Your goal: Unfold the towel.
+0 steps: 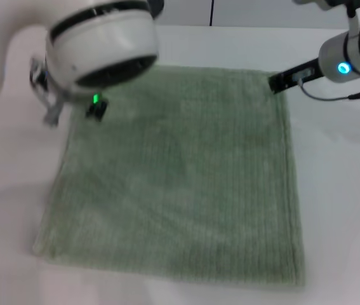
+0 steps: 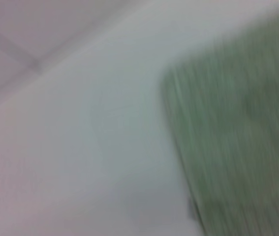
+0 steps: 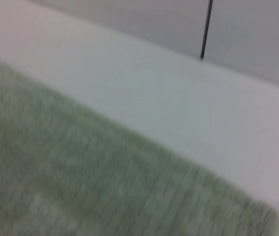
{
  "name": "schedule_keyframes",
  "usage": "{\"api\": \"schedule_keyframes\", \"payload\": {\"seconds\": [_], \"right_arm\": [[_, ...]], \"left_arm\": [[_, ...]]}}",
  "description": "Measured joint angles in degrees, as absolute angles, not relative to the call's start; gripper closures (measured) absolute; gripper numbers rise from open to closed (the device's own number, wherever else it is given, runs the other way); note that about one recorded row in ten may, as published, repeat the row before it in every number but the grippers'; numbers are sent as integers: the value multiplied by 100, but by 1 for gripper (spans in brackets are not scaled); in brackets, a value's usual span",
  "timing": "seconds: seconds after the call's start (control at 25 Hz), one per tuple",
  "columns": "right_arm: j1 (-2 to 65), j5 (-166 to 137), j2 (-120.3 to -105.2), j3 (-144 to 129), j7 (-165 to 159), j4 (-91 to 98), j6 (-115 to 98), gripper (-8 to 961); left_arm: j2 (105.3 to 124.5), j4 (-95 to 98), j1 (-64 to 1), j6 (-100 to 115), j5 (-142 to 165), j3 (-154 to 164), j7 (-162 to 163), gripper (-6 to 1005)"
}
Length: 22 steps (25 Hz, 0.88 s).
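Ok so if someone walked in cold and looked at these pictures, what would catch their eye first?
The big sage-green towel, lying flat and spread open on the white table, fills most of the head view. Next come the arms: the left gripper sits at the towel's far left corner under a bulky white arm housing, and the right gripper reaches to its far right corner.

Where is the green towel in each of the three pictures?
Head view: the towel lies spread flat, filling the middle of the white table.
Left wrist view: the towel fills one side.
Right wrist view: the towel shows a corner.
Shared landmark: the white table.
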<state>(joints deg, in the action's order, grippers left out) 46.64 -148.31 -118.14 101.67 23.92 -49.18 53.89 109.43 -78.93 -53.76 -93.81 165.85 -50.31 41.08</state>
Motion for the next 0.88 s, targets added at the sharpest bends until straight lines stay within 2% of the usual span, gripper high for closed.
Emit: {"api": "schedule_keyframes", "payload": {"seconds": [0.08,0.16,0.2,0.24,0.32,0.36,0.44,0.48,0.52,0.56,0.6,0.64,0.76,0.8,0.84,0.88], "right_arm": [[4546,-14882,-11811,10174,2347,-5196,5406,954],[4483,-14962,-11816,10183,2307,-5371,5409,954],[4461,-15000,-11825,10185,2286,-5418,5410,954],[4448,-15031,-11847,10187,2264,-5451,5410,954],[4446,-15031,-11853,10187,2263,-5453,5410,954],[4441,-15029,-11861,10183,2262,-5463,5409,954],[4398,-15021,-11879,10147,2259,-5558,5413,954],[4398,-15021,-11879,10147,2259,-5558,5413,954],[4371,-15015,-11885,10139,2259,-5628,5413,954],[4343,-15004,-11895,10118,2258,-5717,5403,954],[4299,-14986,-11903,10082,2255,-5835,5378,954],[4084,-14919,-11914,9956,2255,-6262,5241,954],[3680,-14888,-11927,9677,2292,-6958,4903,954],[3490,-14885,-11931,9520,2321,-7263,4678,954],[2948,-14884,-11919,8977,2403,-7961,3785,954],[2948,-14884,-11919,8977,2403,-7961,3785,954]], "left_arm": [[10943,-7893,-5376,-9381,16585,-5031,4108,245],[10343,-7820,-5729,-7904,16598,-4803,3901,200],[10231,-7816,-5697,-7297,16599,-4927,3629,195],[10165,-7808,-5615,-6767,16598,-5124,3344,191],[10165,-7808,-5615,-6767,16598,-5124,3344,182],[10220,-7804,-5124,-5632,16600,-5954,2326,177],[10688,-8002,-4329,-4508,16579,-7161,889,168],[11040,-8154,-3874,-3911,16573,-7838,16,164],[11040,-8154,-3874,-3911,16573,-7838,16,159],[11719,-8515,-3133,-2917,16549,-8951,-1626,155],[11849,-8594,-2890,-2554,16527,-9236,-2115,155],[11957,-8677,-2465,-1866,16492,-9633,-2924,156],[11926,-8674,-2324,-1588,16483,-9697,-3160,157],[11916,-8452,-1973,-791,16465,-9597,-3456,157],[11923,-7915,-1688,239,16449,-9414,-3275,157],[11923,-7678,-1614,677,16440,-9335,-3135,157]]}}
